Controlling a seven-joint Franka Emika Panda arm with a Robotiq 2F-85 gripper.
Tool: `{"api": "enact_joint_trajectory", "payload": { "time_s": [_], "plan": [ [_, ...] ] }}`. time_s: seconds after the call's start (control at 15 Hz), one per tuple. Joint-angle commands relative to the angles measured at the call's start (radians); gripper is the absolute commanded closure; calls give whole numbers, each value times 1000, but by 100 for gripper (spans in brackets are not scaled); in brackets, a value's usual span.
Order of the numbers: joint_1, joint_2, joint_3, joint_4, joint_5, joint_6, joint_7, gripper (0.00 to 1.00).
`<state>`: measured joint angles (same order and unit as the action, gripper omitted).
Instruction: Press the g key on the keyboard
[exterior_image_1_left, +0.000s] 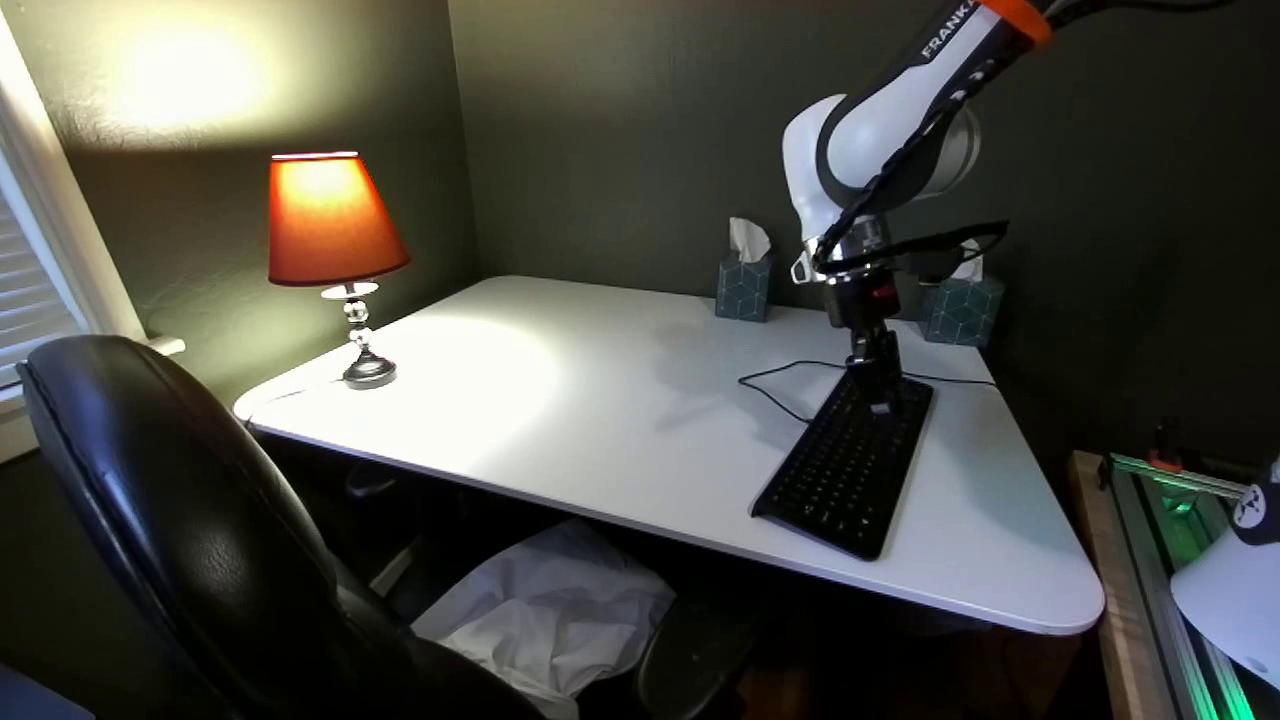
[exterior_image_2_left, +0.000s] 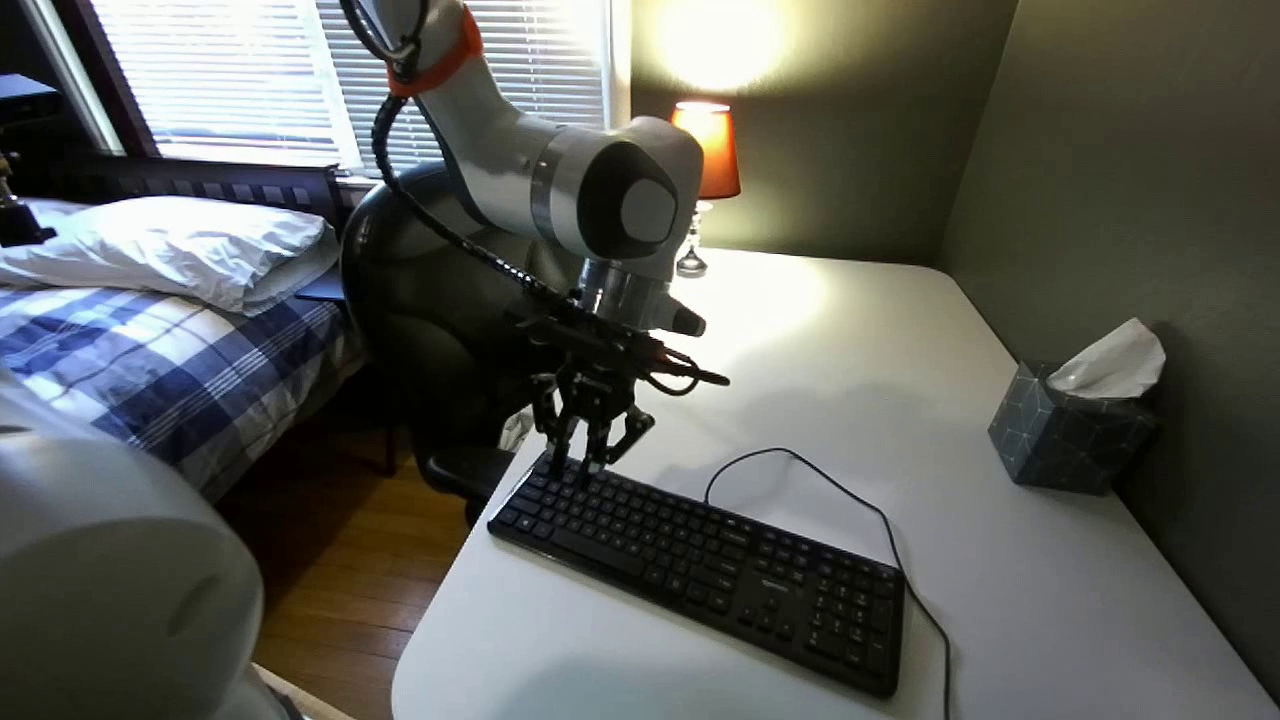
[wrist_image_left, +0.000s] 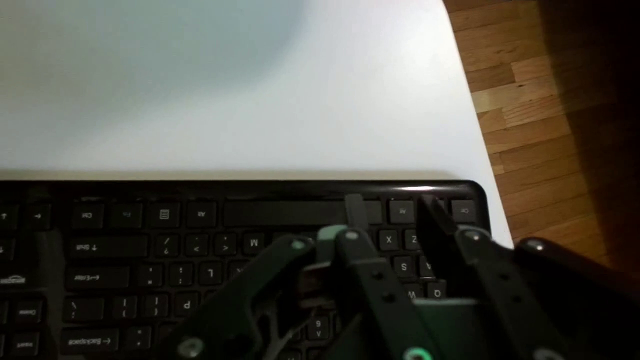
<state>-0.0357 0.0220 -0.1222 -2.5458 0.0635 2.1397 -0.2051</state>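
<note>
- Near a rounded corner of the tabletop lies the keyboard, flat, with one short end just beside the edge past which the wooden floor shows.
- Above it hang the fingers, parted, with nothing held between them; the S key and the X key show through the gap in the wrist view.
- By our judgement the reach is made only in part: the fingers point down towards the keyboard, yet the exterior views set their tips against different ends of it, so we take them to be above it, not touching.
- We reckon the press itself is not yet done. Left to do: line one fingertip up with the g key, perhaps bring the fingers together into a narrower point, come down on that key alone, and lift off.
- Hidden from us is the g key: in the wrist view its row shows the L key on one side and the S key on the other, and the stretch between, where we expect it, is mostly masked by the fingers.
- That view also cuts the keyboard off short of its other end.
- In both exterior views the dark fingertips blend into the black keyboard, but they hang clear of it.
</note>
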Motion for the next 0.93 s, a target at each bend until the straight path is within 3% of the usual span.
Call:
{"api": "enact_joint_trajectory", "payload": {
  "time_s": [0.0, 0.87],
  "plan": [
    [-28, 78, 12, 36, 21, 39, 16, 97],
    [-68, 219, 24, 94, 29, 84, 16, 100]
  ]
}}
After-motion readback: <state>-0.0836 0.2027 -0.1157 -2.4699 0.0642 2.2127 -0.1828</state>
